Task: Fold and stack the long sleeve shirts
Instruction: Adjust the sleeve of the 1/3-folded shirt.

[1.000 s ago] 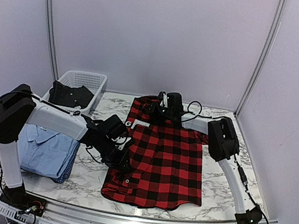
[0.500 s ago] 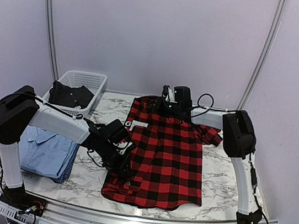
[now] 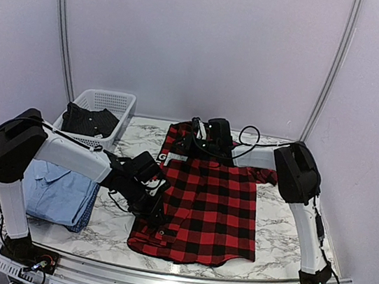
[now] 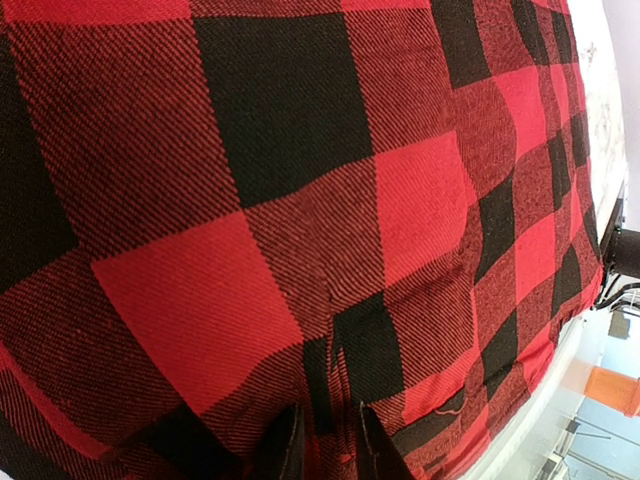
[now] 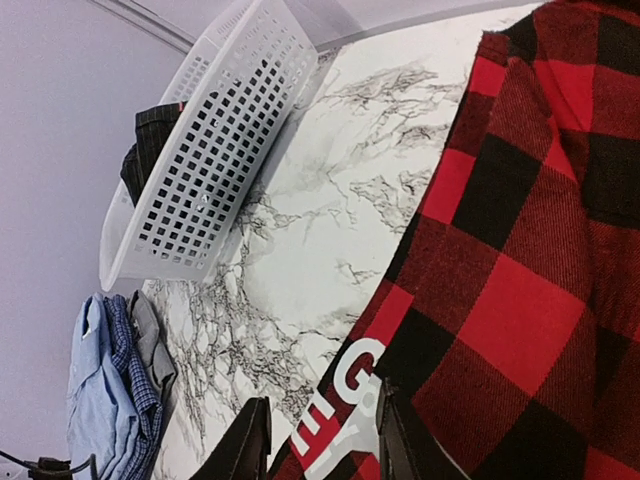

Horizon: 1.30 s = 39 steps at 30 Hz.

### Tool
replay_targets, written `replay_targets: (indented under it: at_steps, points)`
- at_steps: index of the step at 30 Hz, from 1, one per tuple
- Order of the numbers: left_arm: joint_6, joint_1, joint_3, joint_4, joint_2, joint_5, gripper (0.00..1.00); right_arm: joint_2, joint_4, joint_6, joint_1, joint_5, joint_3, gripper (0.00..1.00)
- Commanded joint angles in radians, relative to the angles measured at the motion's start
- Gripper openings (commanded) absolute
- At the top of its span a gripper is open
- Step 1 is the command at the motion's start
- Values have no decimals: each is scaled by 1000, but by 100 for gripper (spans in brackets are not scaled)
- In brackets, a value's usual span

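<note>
The red-and-black flannel shirt [image 3: 206, 201] lies spread on the marble table, with its white lettering [image 5: 350, 385] at its upper left edge. My left gripper [image 3: 157, 212] is at the shirt's left edge. In the left wrist view it [image 4: 328, 412] is shut on a small pleat of the flannel [image 4: 300, 200]. My right gripper [image 3: 191, 142] hovers open over the collar end. In the right wrist view its fingers [image 5: 322, 400] straddle the lettered edge without holding it. The light blue shirt [image 3: 55, 190] lies folded at the left and also shows in the right wrist view [image 5: 95, 400].
A white mesh basket [image 3: 111, 99] stands at the back left with a dark garment [image 3: 90, 121] in it; it also shows in the right wrist view [image 5: 210, 150]. A blue checked cloth [image 5: 130, 370] lies with the blue shirt. Bare marble [image 5: 330, 220] lies between the basket and the flannel.
My right gripper went back towards the far wall, then came forward and left over the collar. The right elbow swung up and right. My left gripper has hardly moved.
</note>
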<state>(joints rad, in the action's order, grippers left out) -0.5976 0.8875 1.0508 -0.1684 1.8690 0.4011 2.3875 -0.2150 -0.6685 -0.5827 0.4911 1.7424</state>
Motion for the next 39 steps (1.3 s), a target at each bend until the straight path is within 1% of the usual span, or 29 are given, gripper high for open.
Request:
replay_targets:
  at_steps: [1,8,10,15,19,28,31,36,39]
  points:
    - [1,-14,-60,-69,-13,-58,20,81,-61,-57,-4,19,71,32]
    - [9,-18,-74,-75,-27,-55,20,119,-159,-90,-23,-17,-16,32]
    - [14,-18,-75,-79,-27,-53,20,126,-165,-81,-21,-26,-23,32]
    - [20,-17,-104,-90,-45,-48,20,127,-152,-63,-24,5,-7,33]
    - [21,-16,-147,-93,-75,-29,20,99,-105,-38,-32,9,20,34]
    - [-9,-7,-227,-94,-143,-14,20,20,-89,-46,-54,27,32,35]
    - [-15,-7,-239,-94,-160,-16,20,-40,-110,-49,-71,45,-18,35]
    - [-21,-6,-238,-95,-161,-15,20,-143,-131,-30,-131,50,-161,35]
    - [-16,-5,-237,-94,-160,-12,20,-170,-157,-38,-170,62,-232,36]
